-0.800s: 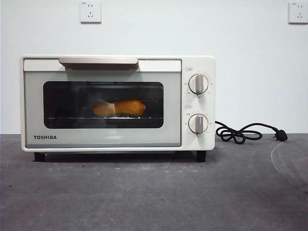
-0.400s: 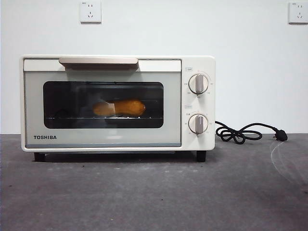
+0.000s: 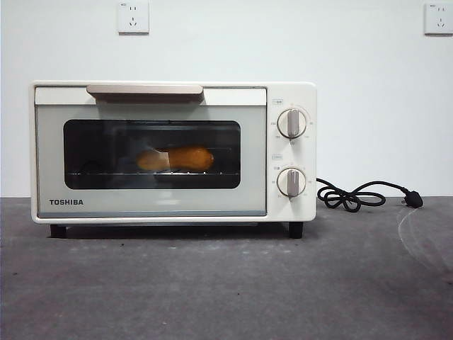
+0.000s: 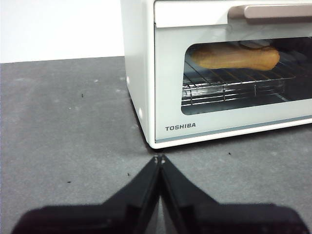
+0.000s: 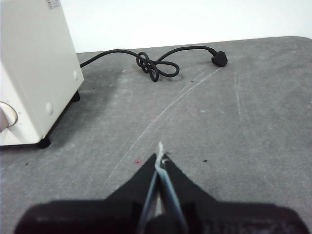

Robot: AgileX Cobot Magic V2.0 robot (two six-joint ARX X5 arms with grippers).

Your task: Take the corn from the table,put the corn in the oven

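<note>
The left claw hangs low over the dark grey tabletop, its two black jaws pressed together with nothing between them, tips aimed at the near lower corner of the oven, close to it but apart. In the front view the cream-white oven stands on its black feet with the door closed and the beige bar handle across the top of the door. The corn lies on its side on the wire rack inside, seen through the dark glass window; from the left wrist view the corn lies lengthwise along the rack. Two round knobs sit one above the other beside the door. Further right, a black power cord lies looped on the tabletop, its plug at the far end. The right claw hovers over bare tabletop beside the oven's side wall, jaws closed together and holding nothing.
</note>
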